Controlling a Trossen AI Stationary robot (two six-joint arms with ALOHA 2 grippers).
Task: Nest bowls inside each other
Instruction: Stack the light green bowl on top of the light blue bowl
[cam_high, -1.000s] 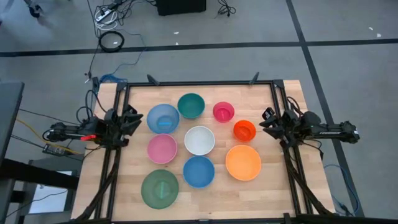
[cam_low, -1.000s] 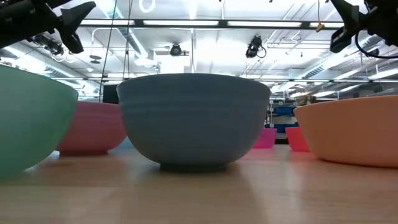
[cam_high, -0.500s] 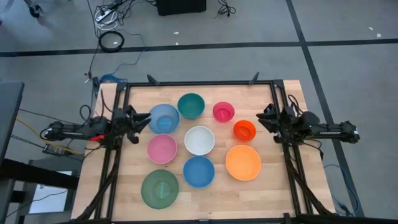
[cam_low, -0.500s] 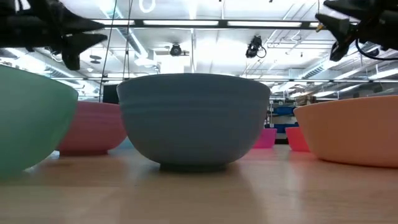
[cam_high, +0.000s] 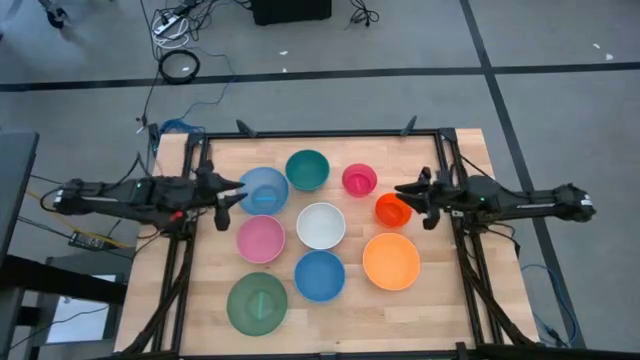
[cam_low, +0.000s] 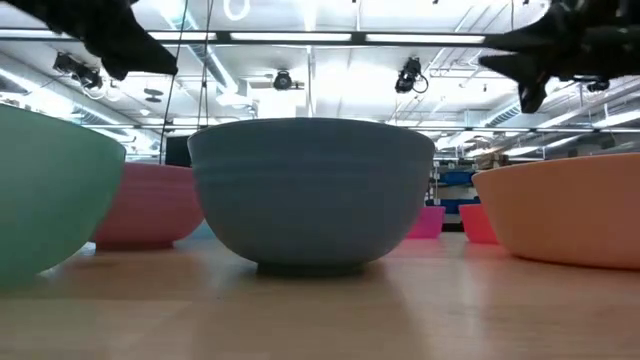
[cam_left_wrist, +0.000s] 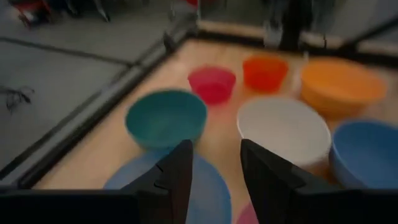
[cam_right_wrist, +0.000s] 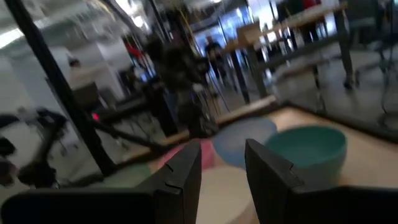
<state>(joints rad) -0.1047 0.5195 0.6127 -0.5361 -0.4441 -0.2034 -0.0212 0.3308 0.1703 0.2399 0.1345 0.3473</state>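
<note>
Nine bowls stand apart on their bases on the wooden table: light blue, teal, magenta, red-orange, pink, white, orange, blue, dark green. My left gripper hovers open at the light blue bowl's left rim; its wrist view shows an empty gap above that bowl. My right gripper hovers open over the red-orange bowl's far right rim, with nothing between its fingers.
A black frame runs along the table's far, left and right edges, and each arm reaches in over a side rail. In the low view the blue bowl fills the middle, with both grippers high above the bowls' rims. Cables lie on the floor beyond.
Both arms have stretched out from the table's side edges toward the bowls. My left gripper has gone toward the right edge and down, to the light blue bowl's rim. My right gripper has gone toward the left edge, over the red-orange bowl. No bowl has moved.
</note>
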